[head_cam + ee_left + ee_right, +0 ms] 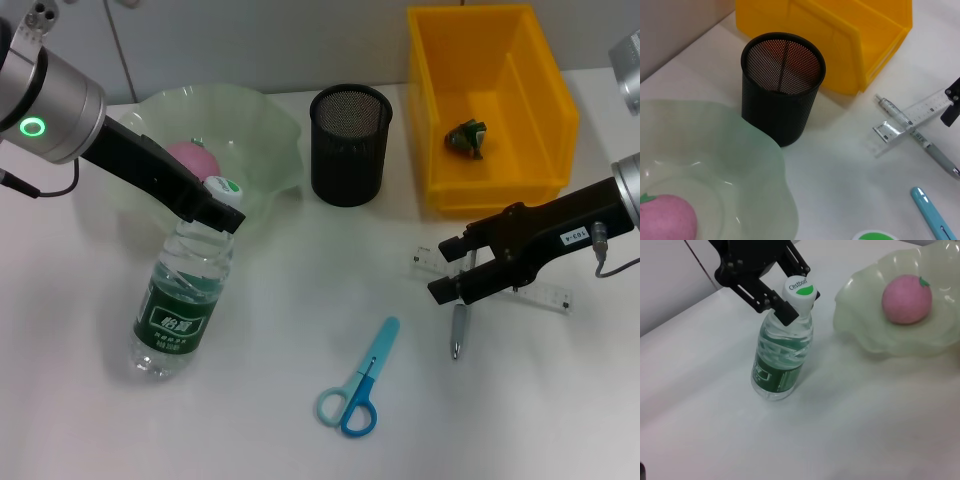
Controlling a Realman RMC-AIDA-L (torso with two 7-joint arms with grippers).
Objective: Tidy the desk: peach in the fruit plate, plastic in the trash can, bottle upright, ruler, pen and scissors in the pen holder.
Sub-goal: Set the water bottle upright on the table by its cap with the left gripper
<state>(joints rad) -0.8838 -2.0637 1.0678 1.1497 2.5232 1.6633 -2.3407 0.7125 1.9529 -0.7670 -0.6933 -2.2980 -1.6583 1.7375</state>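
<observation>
My left gripper (224, 206) is shut on the white-and-green cap of the clear water bottle (183, 298), which is held tilted in front of the plate. The right wrist view shows the fingers (781, 311) clamped at the cap above the bottle (780, 362). The pink peach (189, 157) lies in the green glass fruit plate (268, 135). My right gripper (446, 271) is open, low over the left end of the clear ruler (545, 296) and the grey pen (458, 330). Blue scissors (357, 384) lie at the front middle. The black mesh pen holder (350, 150) is empty.
A yellow bin (540, 90) at the back right holds crumpled dark plastic (467, 138). The left wrist view shows the pen holder (782, 95), bin (850, 30), ruler (912, 116), pen (925, 145) and plate (740, 170).
</observation>
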